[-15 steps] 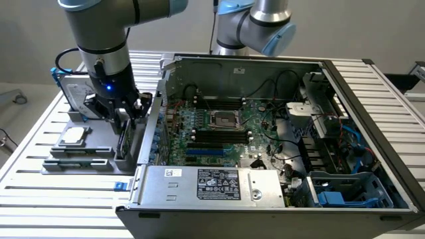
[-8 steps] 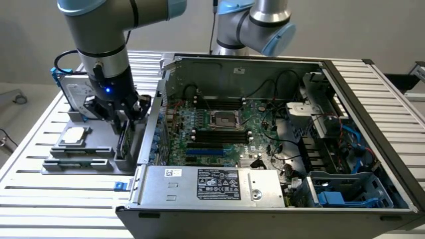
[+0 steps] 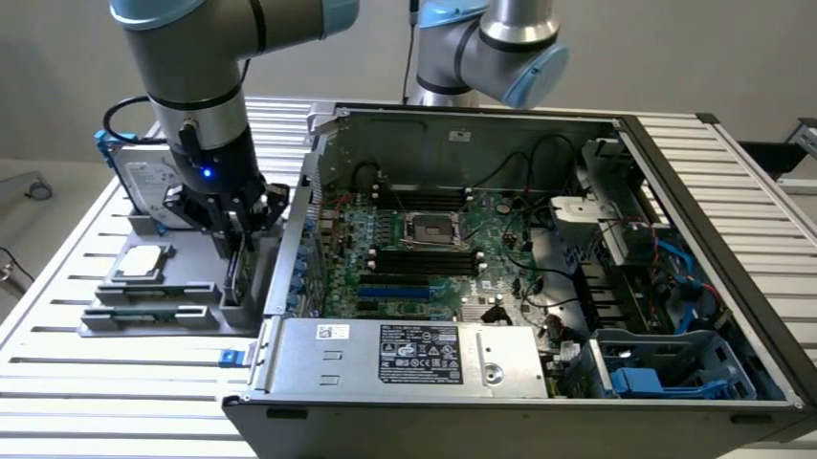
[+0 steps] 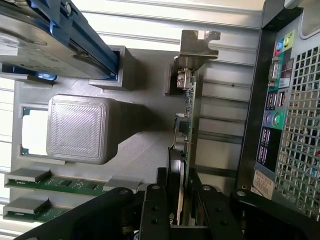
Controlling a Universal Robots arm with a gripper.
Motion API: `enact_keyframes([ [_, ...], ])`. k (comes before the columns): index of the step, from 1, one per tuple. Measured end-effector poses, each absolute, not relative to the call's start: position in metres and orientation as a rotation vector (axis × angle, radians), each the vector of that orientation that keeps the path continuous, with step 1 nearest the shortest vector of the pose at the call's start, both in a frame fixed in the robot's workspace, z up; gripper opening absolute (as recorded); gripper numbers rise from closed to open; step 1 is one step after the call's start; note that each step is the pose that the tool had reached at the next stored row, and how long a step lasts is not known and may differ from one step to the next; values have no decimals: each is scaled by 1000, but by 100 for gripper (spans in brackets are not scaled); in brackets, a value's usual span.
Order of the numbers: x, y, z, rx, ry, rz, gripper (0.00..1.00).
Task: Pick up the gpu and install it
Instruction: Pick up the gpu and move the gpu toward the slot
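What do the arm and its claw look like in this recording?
The arm is a silver-grey tube with light blue caps at its rounded joints. Its wrist section is black with a small blue light, and a black cable loops beside it. The claw is black and blocky.

Lit bright and diffuse from overhead in the exterior view; left shadows soft and short. Picked up mild sheen on the table slats (image 3: 102, 382) and the power supply cover (image 3: 383, 354). Went dimmer inside the computer case (image 3: 447, 134) toward the exterior view's right. Showed a blue LED (image 3: 205, 173) glowing on the arm (image 3: 198, 105). In the wrist view, clipped to white on the slats, dropped to near-black closest to the lens, cast a soft shadow beside the grey fixture block (image 4: 77, 127).
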State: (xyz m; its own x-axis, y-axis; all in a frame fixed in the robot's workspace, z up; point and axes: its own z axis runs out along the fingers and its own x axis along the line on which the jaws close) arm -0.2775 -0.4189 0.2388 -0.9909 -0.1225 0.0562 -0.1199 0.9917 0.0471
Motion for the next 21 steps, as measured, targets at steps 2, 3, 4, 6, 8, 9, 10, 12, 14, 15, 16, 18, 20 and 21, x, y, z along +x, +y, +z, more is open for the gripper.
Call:
enact_keyframes([
  [2,-277,-419,242,187,-3076,-68,27],
  [3,-277,-419,244,187,-3076,-68,27],
  [4,-277,-419,246,187,-3076,-69,27],
  [6,-277,-419,253,187,-3076,-69,27],
  [8,-277,-419,260,187,-3076,-70,27],
  [9,-277,-419,264,187,-3076,-71,27],
  [10,-277,-419,268,187,-3076,-71,27],
  [12,-277,-419,277,187,-3076,-72,27],
  [14,-277,-419,286,187,-3076,-72,27],
  [15,-277,-419,290,187,-3076,-72,27],
  [16,-277,-419,295,187,-3076,-72,27],
  [18,-277,-419,304,187,-3076,-72,27],
  [20,-277,-419,313,186,-3076,-72,27],
  [21,-277,-419,317,186,-3076,-72,27],
])
